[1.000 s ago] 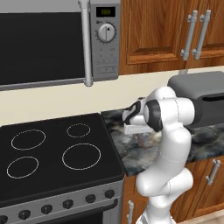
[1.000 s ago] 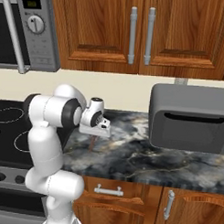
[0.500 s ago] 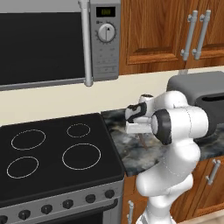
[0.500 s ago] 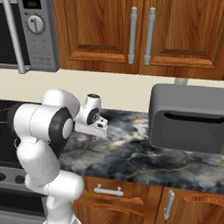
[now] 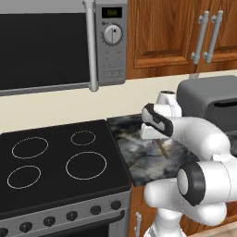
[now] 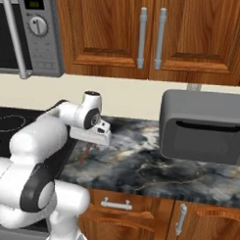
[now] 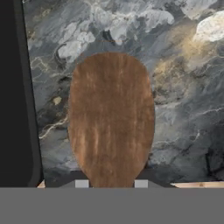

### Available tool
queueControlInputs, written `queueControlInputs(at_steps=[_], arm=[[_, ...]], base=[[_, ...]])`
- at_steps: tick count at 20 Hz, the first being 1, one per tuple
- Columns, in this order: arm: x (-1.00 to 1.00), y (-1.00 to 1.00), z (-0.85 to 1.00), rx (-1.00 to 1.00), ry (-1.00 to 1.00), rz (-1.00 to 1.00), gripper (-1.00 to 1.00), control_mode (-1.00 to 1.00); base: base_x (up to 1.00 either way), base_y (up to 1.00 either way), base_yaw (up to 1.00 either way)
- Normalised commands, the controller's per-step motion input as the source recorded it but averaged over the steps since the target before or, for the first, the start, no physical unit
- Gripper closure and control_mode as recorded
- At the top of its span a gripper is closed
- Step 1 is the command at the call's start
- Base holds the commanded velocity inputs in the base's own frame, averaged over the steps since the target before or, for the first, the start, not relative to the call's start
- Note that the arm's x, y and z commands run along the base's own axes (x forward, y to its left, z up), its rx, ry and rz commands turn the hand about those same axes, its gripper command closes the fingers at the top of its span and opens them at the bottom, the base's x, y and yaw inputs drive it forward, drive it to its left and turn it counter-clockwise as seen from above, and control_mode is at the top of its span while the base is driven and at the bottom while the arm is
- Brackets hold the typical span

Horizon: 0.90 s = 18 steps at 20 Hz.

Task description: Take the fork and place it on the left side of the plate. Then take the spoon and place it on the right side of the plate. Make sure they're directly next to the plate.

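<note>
gripper (image 6: 92, 140): fingers pinching the spoon
spoon (image 7: 111, 118): hangs bowl-down from the gripper, clear above the counter
counter (image 6: 154, 165): dark marble, stove (image 5: 55, 162) to its left, toaster oven (image 6: 205, 127) to its right

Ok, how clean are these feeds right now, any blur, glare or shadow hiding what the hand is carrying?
Hand view: the wooden spoon bowl looms close and soft-edged, with no glare, over sharp marble countertop. Right base view: evenly lit, a brown sliver of the spoon hangs below the gripper. Left base view: flat light, faint shadow under the microwave.
</note>
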Motion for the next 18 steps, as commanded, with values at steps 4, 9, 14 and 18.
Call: queueControlInputs(at_steps=[4,9,14,18], arm=[[-1.0,-0.05,0.86,0.0,-0.01,0.04,1.0,-1.0],[-0.75,0.0,0.78,0.0,0.0,0.01,1.0,-1.0],[-0.53,0.0,0.48,0.0,-0.02,0.03,1.0,-1.0],[-0.06,0.0,0.11,0.0,-0.05,0.0,1.0,-1.0]], base=[[0.0,0.0,0.0],[0.0,0.0,0.0],[0.0,0.0,0.0],[0.0,0.0,0.0]])
